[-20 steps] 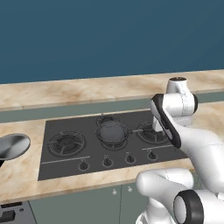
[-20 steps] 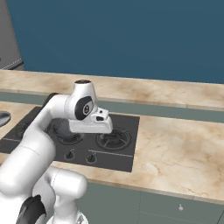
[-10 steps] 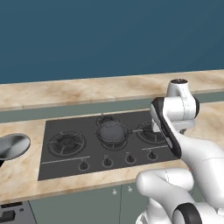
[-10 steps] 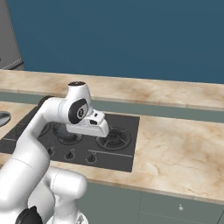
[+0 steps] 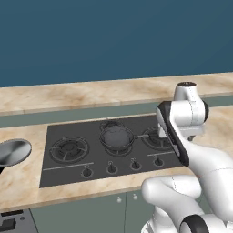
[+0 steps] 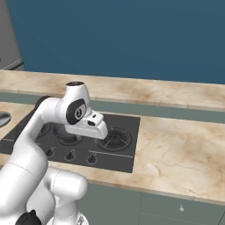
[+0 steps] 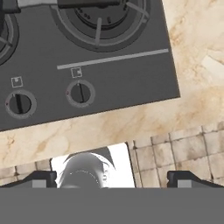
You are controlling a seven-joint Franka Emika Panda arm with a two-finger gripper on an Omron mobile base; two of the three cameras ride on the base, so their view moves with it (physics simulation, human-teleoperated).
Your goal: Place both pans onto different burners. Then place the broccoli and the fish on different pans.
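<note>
1. Left base view: a dark cooktop (image 5: 68, 170) is set into the marble counter (image 5: 68, 98) across the middle of the frame. One pan (image 5: 117, 138) sits on the centre burner (image 5: 108, 124), its handle pointing right toward the arm. A second pan (image 5: 13, 151) rests on the counter at the left edge, well apart from the cooktop. The left burner (image 5: 69, 149) is bare. The white arm rises from the lower right and covers part of the right burner (image 5: 154, 139).

2. Right base view: the arm comes up from the lower left and hides the pan on the centre ring. The right burner (image 6: 115, 138) shows uncovered in the middle of the frame, just beside the hand. A sliver of the second pan (image 6: 3, 117) peeks in at the left edge. Broad bare counter (image 6: 176, 154) fills the right half.

3. Hand view: the gripper (image 7: 112, 181) is spread wide, its two dark fingertips (image 7: 181, 178) far apart at the bottom corners and nothing between them. Above them lie the front corner of the cooktop (image 7: 131, 78), two knobs (image 7: 80, 92) at centre left, and a burner (image 7: 103, 19) at the top edge. Tiled floor (image 7: 175, 153) shows at lower right.
</note>
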